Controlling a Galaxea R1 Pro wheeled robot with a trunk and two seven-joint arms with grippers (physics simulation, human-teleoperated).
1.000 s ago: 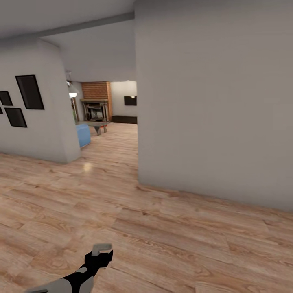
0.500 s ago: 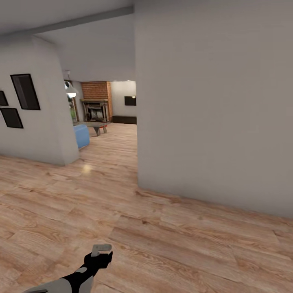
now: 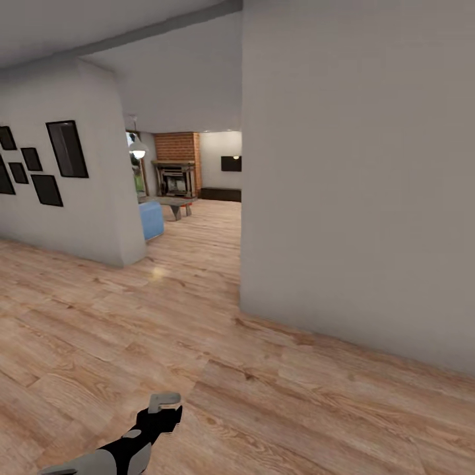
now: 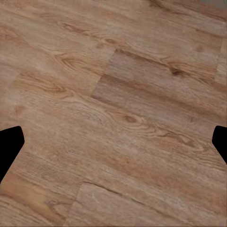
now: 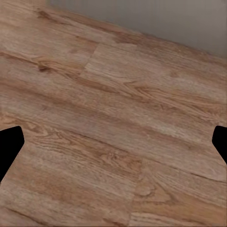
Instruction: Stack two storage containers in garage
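Big grey wall (image 3: 356,185) fills the right side, and the living room (image 3: 191,191) sits far down the passage past it: brick fireplace (image 3: 175,173), blue sofa (image 3: 152,219). Left gripper (image 4: 113,139) and right gripper (image 5: 113,139) hang fingers spread wide, empty, over plank floor (image 3: 277,409)

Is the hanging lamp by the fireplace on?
On. The hanging lamp glows bright white, left of the brick fireplace.

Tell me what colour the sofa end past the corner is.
Light blue sofa, clearest in the head view.
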